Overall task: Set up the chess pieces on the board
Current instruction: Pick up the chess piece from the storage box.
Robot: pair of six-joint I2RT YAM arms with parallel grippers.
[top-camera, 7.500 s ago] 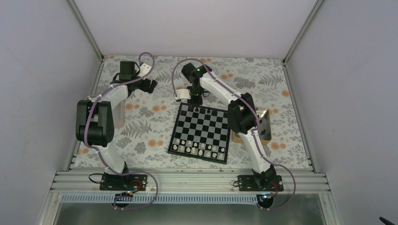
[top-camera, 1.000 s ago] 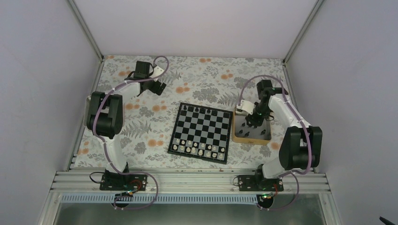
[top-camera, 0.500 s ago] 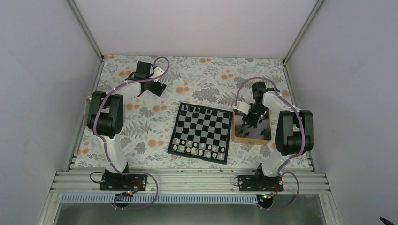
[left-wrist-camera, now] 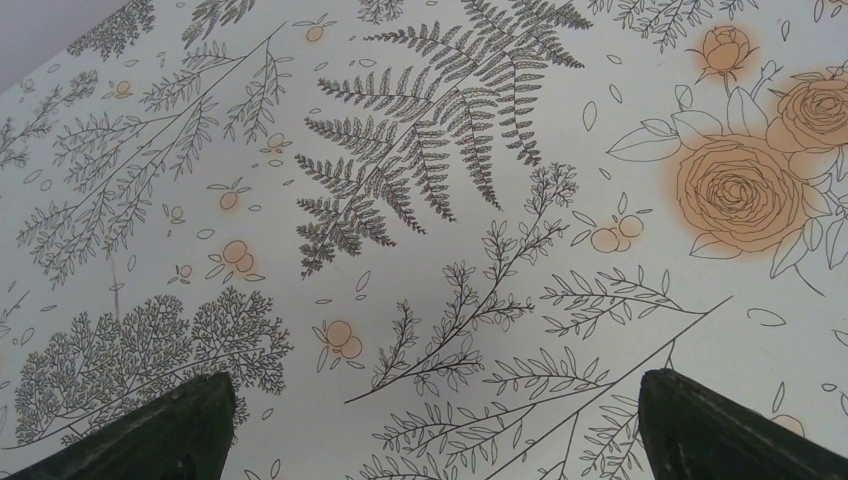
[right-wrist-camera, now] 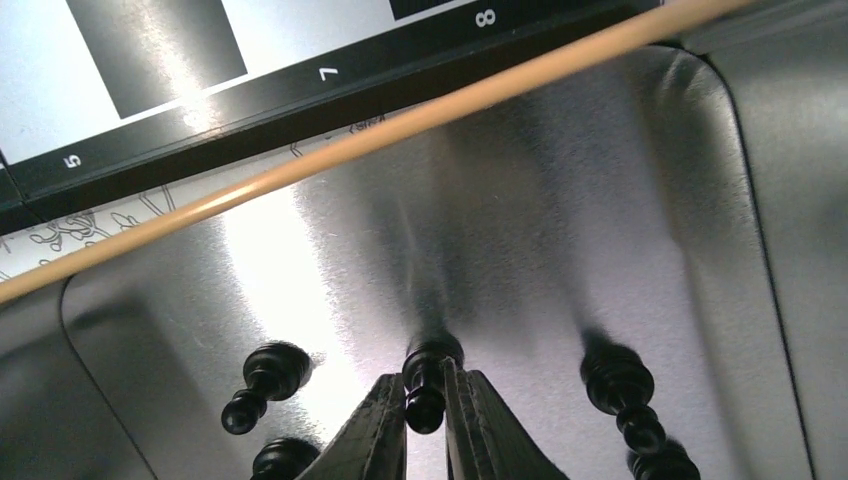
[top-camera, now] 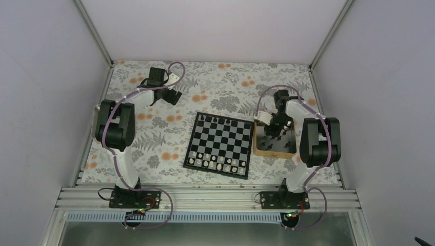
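The left arm (top-camera: 114, 129) and the right arm (top-camera: 319, 141) are each built of white tubular links joined by bulky black joint housings, and each is bolted down on a black base plate (top-camera: 125, 196). A lilac cable (top-camera: 177, 63) is looped along each arm. The fingers (left-wrist-camera: 150, 435) of the left gripper (left-wrist-camera: 430, 378) are seen as dark tapering wedges, those of the right gripper (right-wrist-camera: 425, 385) as slim dark blades

The right wrist view's bottom edge cuts off two chess pieces (right-wrist-camera: 283, 459) in the tray (right-wrist-camera: 600, 200), and from above their kinds are too small to tell.
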